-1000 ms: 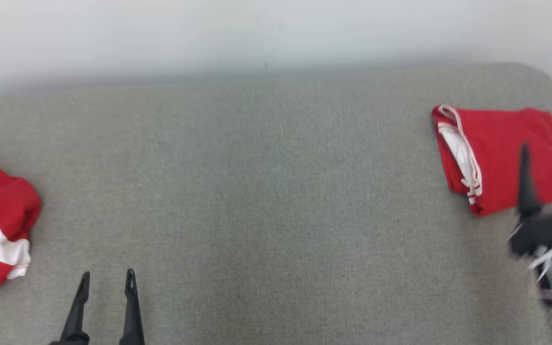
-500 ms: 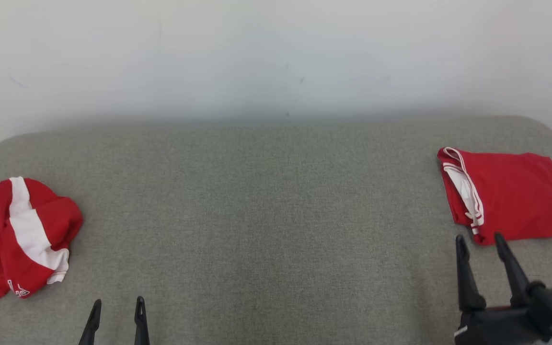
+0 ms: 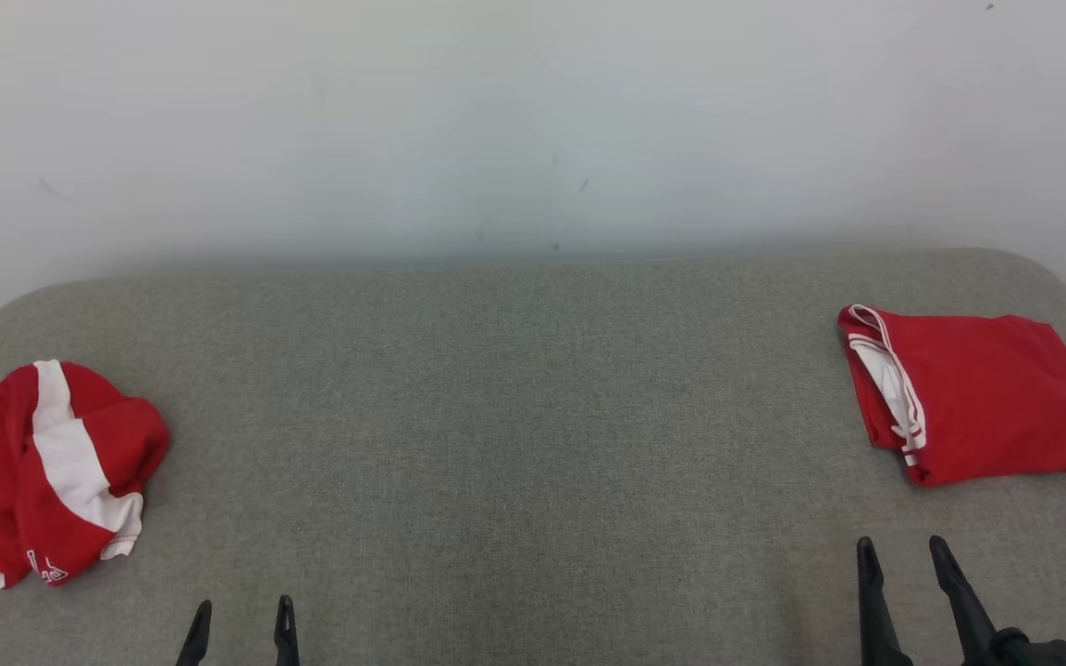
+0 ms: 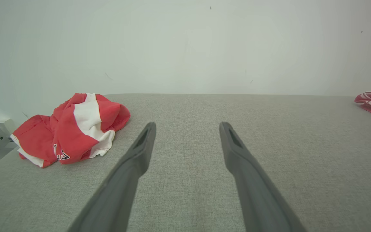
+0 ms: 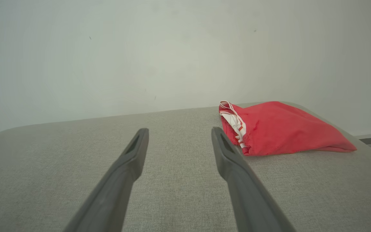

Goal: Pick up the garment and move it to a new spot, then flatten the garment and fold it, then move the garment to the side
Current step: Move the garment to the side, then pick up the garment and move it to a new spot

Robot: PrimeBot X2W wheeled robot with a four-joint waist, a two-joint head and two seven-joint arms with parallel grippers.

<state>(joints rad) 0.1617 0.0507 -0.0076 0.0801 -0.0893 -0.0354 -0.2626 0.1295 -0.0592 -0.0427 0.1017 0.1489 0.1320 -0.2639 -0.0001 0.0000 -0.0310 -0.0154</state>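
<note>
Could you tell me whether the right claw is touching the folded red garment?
Apart. The head view shows bare grey surface between the tips of the right claw and the near edge of the folded red garment.

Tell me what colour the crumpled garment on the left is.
The crumpled garment is red with a broad white band; the left wrist view shows it best.

unreadable lettering [image 4: 60, 153] on crumpled garment [image 4: 85, 117]
</note>
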